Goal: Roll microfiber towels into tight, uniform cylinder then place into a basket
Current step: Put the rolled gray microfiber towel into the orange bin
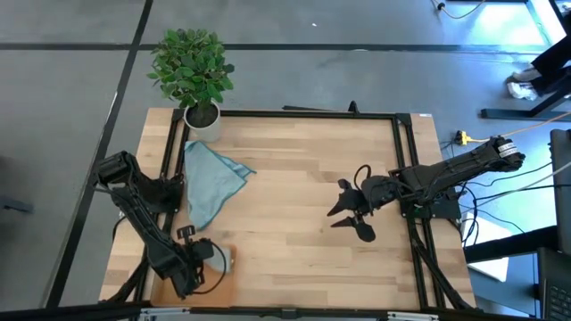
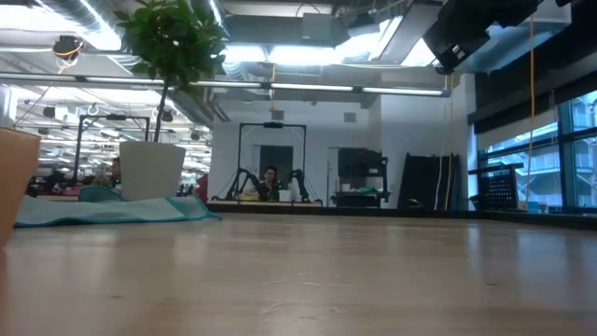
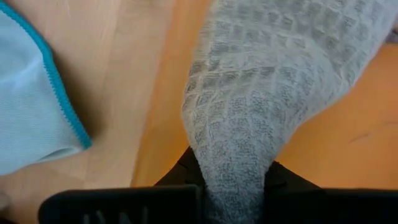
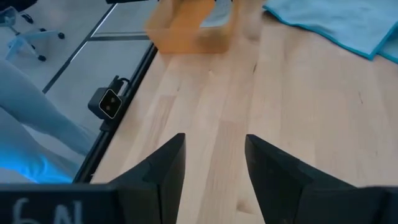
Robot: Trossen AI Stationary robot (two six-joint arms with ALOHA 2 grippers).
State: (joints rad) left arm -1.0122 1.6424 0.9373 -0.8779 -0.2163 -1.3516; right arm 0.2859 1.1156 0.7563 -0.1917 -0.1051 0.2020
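1. Towel of pale grey waffle weave (image 3: 273, 93) hangs bunched from the left claw (image 1: 207, 260), whose fingers are pinched tight on its gathered end; it looks more like a loose bundle than a neat cylinder, though how tightly it is rolled cannot be told.
2. Directly under that bundle lies the orange-tan basket (image 3: 336, 143), sitting at the near left corner of the worktop (image 1: 303, 169); the towel is over the basket and seems to reach its floor.
3. The step in hand appears to be the placing of this first towel into the basket.
4. Next, in my judgement, the left claw needs to lower a little, let go, and lift straight off so the cloth stays in the tray and does not spring open.
5. The second towel, light blue with a teal hem (image 1: 211, 185), lies flat and unrolled on the worktop just beyond the basket, near the white plant pot (image 1: 202, 119); it is yet to be rolled.
6. The right claw (image 1: 352, 214) waits above bare wood on the right side, fingers spread and holding nothing.
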